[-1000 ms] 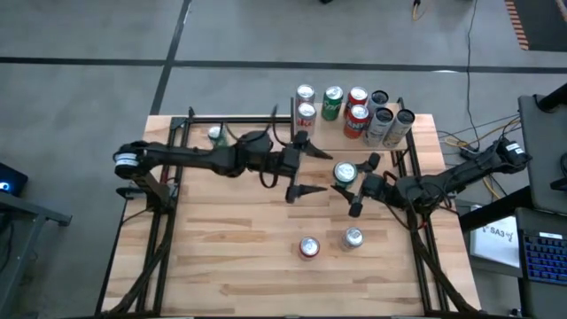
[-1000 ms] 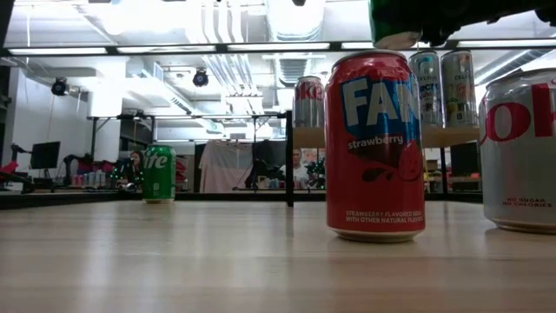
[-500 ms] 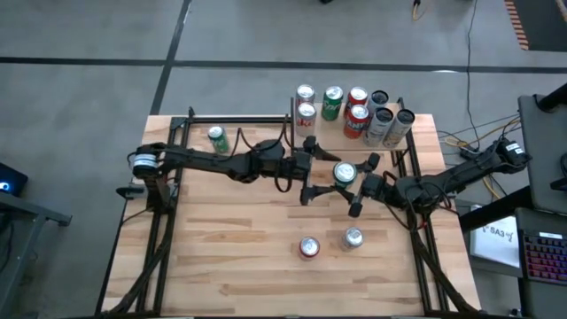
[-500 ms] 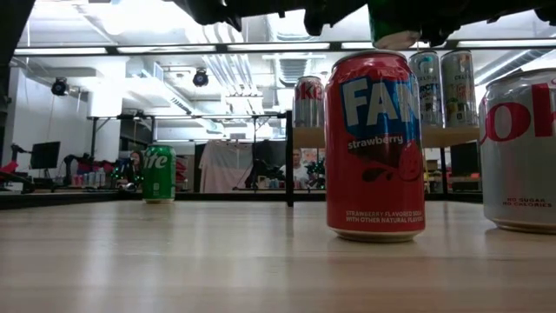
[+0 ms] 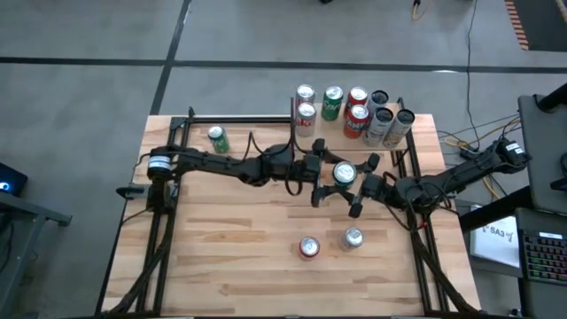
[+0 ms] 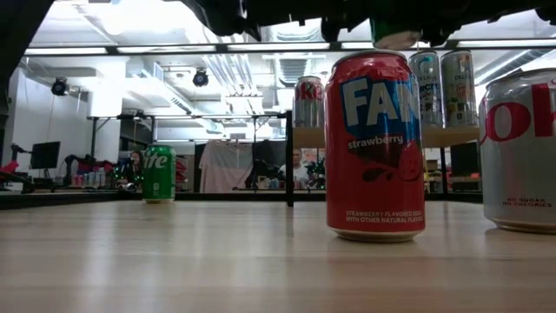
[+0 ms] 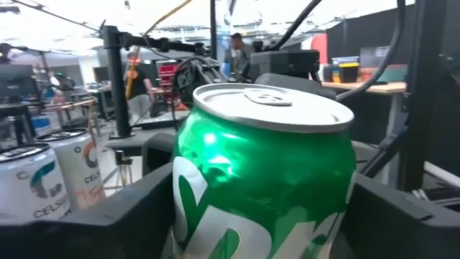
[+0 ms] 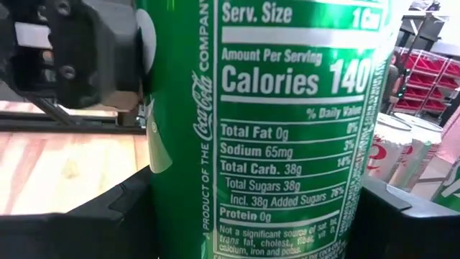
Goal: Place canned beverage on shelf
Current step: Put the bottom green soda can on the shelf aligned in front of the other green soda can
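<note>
green can, high view: off the worktop right of its centre, gripped by the right gripper; left gripper spread round it. shelf at far right corner. wrist views: both grippers' fingers flank the can.

Wooden table carries cans; shelf too.

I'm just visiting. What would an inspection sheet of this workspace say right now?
Surface: striped wooden tabletop, in a black frame.
Job's things: green soda can lifted off the table; small light wooden shelf holding several cans.
Clutter: three loose cans: green one, red one, silver one.
End effectors: right end effector shut on the green soda can; left end effector right beside it.
Cables: wires beyond the table's right edge.
Surroundings: grey floor; person far behind.
</note>
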Motion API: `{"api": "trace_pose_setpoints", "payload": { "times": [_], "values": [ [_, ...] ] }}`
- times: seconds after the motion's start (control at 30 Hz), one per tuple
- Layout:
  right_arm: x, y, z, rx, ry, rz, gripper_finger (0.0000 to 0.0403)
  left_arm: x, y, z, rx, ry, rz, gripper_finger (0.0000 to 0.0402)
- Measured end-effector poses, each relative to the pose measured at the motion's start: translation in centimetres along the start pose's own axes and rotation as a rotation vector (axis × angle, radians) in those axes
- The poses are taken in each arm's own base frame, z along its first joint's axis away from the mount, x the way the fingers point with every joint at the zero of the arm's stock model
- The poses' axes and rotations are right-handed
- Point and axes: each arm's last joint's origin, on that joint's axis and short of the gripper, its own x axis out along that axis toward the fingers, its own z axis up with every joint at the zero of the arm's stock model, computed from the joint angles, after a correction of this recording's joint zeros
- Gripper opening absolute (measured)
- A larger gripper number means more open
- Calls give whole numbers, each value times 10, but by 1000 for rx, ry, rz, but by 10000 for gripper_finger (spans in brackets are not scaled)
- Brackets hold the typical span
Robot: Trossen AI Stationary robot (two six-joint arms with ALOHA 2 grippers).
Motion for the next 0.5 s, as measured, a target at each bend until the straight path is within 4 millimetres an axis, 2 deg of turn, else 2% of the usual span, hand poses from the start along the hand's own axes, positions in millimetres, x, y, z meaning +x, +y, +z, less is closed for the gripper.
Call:
{"api": "trace_pose_setpoints", "payload": {
  "times": [0.07, 0.17, 0.23, 0.33, 0.4, 0.5],
  "values": [
    [0, 0, 0, 10, -4, 7, 285, 0, -1, 0, -3, -1, 26, 285],
    [0, 0, 0, 30, -4, 14, 287, 0, -1, -1, -27, 7, 55, 283],
    [0, 0, 0, 44, -3, 9, 319, 0, 0, -1, -49, 15, 82, 283],
    [-2, -4, 2, 80, -3, -51, 376, -1, 5, -6, -60, 70, 212, 283],
    [-4, -5, 3, 90, 4, -85, 388, -4, 8, -5, -52, 97, 288, 283],
    [-9, -10, 5, 113, 11, -86, 383, -7, 13, -1, -50, 107, 359, 283]
  ]
}}
